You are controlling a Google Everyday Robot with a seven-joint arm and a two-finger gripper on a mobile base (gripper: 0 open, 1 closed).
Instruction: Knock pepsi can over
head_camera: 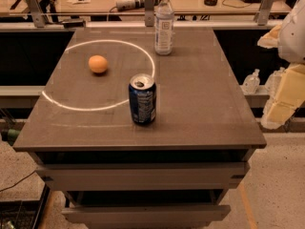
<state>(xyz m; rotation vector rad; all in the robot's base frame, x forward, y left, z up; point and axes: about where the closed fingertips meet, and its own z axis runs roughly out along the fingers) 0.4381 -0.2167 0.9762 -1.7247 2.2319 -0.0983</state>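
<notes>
The pepsi can point(142, 99), dark blue with a silver top and white label print, stands upright on the grey table point(205, 104), a little left of the middle and towards the front. My gripper point(282, 104), pale yellow below a white arm part point(293, 32), hangs at the right edge of the view. It is beyond the table's right side and well away from the can, with nothing seen in it.
A clear plastic water bottle point(164, 24) stands upright at the table's back edge. An orange point(98, 64) lies to the left, inside a white circle marked on the top. Small bottles point(251, 82) sit on a ledge at the right. Drawers are below the tabletop.
</notes>
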